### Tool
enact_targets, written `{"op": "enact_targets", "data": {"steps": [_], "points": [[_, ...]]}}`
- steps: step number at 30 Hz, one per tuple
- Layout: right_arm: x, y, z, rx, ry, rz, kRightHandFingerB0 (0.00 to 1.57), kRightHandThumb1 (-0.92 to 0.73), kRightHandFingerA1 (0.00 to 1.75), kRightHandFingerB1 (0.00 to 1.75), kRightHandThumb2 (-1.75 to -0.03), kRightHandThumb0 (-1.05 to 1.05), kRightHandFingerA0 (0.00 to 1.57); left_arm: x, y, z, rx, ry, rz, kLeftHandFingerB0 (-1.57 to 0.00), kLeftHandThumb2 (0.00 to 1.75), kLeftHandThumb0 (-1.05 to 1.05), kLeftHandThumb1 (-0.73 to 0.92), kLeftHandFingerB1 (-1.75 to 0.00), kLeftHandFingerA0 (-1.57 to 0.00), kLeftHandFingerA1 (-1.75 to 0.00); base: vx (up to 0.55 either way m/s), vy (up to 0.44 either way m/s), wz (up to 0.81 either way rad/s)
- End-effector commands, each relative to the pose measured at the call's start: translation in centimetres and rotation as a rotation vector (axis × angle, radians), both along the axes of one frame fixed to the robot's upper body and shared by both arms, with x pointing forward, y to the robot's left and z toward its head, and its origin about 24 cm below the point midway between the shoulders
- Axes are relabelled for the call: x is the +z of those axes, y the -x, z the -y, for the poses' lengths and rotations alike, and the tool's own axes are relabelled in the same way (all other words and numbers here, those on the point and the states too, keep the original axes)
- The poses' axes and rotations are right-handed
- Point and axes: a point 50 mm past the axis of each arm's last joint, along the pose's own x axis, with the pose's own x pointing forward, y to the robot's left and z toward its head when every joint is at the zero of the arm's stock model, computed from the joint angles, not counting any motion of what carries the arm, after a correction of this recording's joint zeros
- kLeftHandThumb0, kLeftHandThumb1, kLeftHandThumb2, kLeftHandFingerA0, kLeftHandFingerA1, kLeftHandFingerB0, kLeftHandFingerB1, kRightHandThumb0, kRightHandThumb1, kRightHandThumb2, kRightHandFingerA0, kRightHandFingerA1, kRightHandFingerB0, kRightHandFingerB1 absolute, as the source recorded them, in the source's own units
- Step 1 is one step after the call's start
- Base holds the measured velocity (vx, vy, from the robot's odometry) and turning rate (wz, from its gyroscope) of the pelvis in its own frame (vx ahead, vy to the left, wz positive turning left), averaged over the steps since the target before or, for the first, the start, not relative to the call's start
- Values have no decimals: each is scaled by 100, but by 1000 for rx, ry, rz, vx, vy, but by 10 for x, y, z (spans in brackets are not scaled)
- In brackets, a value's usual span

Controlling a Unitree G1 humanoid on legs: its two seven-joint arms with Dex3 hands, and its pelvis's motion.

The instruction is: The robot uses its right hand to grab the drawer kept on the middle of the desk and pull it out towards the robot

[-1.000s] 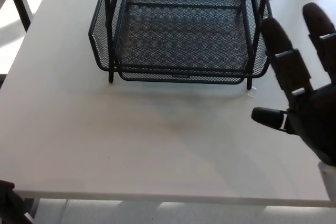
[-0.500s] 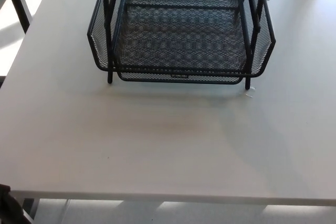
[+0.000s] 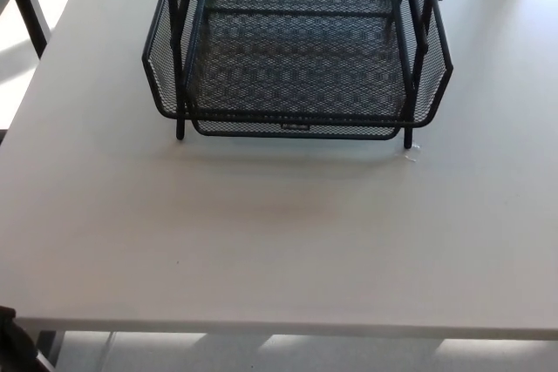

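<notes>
Only part of the left hand appeared in the head view, at the bottom left corner, so their opening and any contact could not be determined. The drawer [image 3: 296,84], a black wire-mesh tray, sat in the upper centre of the frame on the pale tabletop [image 3: 279,241], held within a black mesh rack [image 3: 161,67] whose side walls flared out to left and right. The rack stood on thin black legs, two of which met the tabletop at the front corners. The drawer's front edge lay roughly level with the front of the rack. A small pale scrap [image 3: 411,155] lay on the tabletop just beside the front right leg. A dark furniture leg [image 3: 30,10] showed at the upper left of the frame, beyond the tabletop edge.
</notes>
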Motion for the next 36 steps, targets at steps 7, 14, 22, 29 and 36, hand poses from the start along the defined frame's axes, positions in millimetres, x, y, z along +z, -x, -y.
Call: {"op": "enact_targets", "data": {"steps": [7, 14, 22, 29, 36], "points": [[-60, 47, 41, -205, -223, -18, 4, -47, 24, 29, -83, -84, 0, 0, -1, -5, 16, -14, 13, -79, 57, -34, 58, -55, -78, -82, 0, 0, 0], [-94, 61, 38, -302, -239, -178, 6, -48, 49, 41, -88, -77, 1, 0, -2, -4, 17, -15, 4, -79, 57, -32, 57, -53, -77, -78, 0, 0, 0], [-123, 62, 26, -329, -468, -276, 14, -45, 64, 48, -84, -73, 22, 0, -2, -3, 9, -19, 7, -79, 57, -33, 57, -54, -78, -78, 0, 0, 0], [-132, 63, 22, -312, -440, -363, 33, -55, 110, 39, -57, -75, 83, 0, -1, -3, 11, -12, 12, -78, 57, -33, 57, -54, -79, -81, 0, 0, 0], [-131, 59, 23, -257, -423, -458, 29, -61, 129, 43, -60, -75, 85, -3, 1, -3, 21, -5, 5, -78, 57, -34, 57, -54, -79, -79, 0, 0, 0]]}}
